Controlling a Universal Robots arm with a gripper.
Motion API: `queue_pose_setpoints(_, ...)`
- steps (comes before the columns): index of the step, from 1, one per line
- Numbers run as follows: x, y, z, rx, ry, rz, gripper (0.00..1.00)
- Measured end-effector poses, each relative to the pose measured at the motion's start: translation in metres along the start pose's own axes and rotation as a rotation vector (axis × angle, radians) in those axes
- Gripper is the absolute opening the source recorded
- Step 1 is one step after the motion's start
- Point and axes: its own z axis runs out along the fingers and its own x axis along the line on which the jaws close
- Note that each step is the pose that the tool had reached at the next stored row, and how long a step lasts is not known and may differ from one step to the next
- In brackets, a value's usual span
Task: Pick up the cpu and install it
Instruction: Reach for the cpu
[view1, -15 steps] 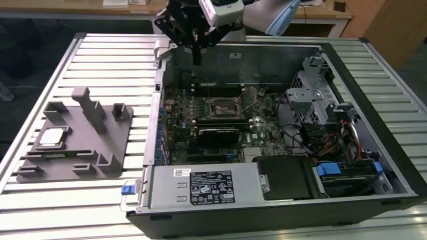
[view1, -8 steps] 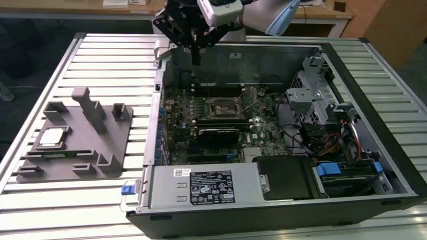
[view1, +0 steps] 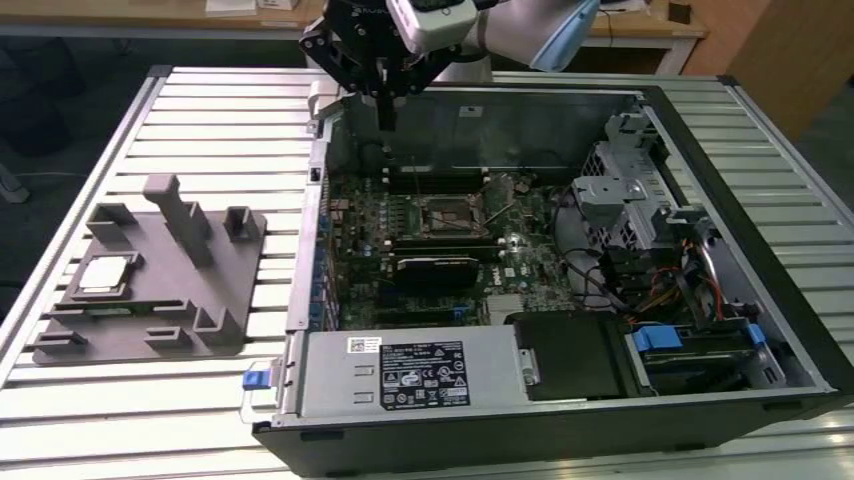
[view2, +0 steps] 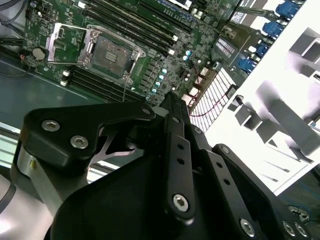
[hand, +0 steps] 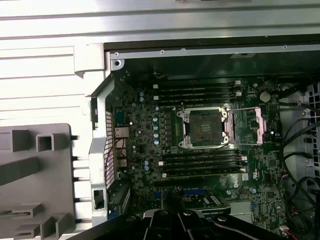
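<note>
We see the gripper hovering above the far wall of the open computer case, at twelve o'clock from the black socket in the exterior view. Its fingers are pressed together with nothing between them. The cpu lies flat on a grey holder on the slatted table, at nine o'clock from the case, well apart from the gripper.

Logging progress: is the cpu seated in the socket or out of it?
Out. The cpu lies on the grey fixture, apart from the motherboard; the socket stands open with nothing in it.
</note>
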Motion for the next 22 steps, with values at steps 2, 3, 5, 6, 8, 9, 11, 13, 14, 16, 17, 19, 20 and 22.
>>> queue_pose_setpoints(2,0.0018,-0.0001,-0.0001,0.0000,0.0000,0.000,0.11)
queue_pose_setpoints(3,0.0026,-0.0002,-0.0001,0.0000,0.0000,0.000,0.11)
queue_pose_setpoints(5,0.0042,-0.0003,-0.0001,0.0000,0.0000,0.000,0.11)
queue_pose_setpoints(6,0.0050,-0.0004,-0.0001,0.0000,0.0000,0.000,0.11)
queue_pose_setpoints(8,0.0066,-0.0005,-0.0002,0.0000,0.0000,0.000,0.11)
queue_pose_setpoints(9,0.0075,-0.0006,-0.0002,0.0000,0.0000,0.000,0.11)
queue_pose_setpoints(11,0.0094,-0.0007,-0.0003,0.0000,0.0000,0.000,0.11)
queue_pose_setpoints(13,0.0116,-0.0009,-0.0003,0.0000,0.0000,0.000,0.11)
queue_pose_setpoints(14,0.0127,-0.0009,-0.0003,0.0000,0.0000,0.000,0.11)
queue_pose_setpoints(16,0.0147,-0.0011,-0.0004,0.0000,0.0000,0.000,0.11)
queue_pose_setpoints(17,0.0159,-0.0012,-0.0005,0.0000,0.0001,0.000,0.11)
queue_pose_setpoints(19,0.0184,-0.0014,-0.0005,0.0000,0.0000,0.000,0.11)
queue_pose_setpoints(20,0.0197,-0.0015,-0.0005,0.0000,0.0000,0.000,0.11)
queue_pose_setpoints(22,0.0227,-0.0017,-0.0006,0.0000,0.0000,0.000,0.11)
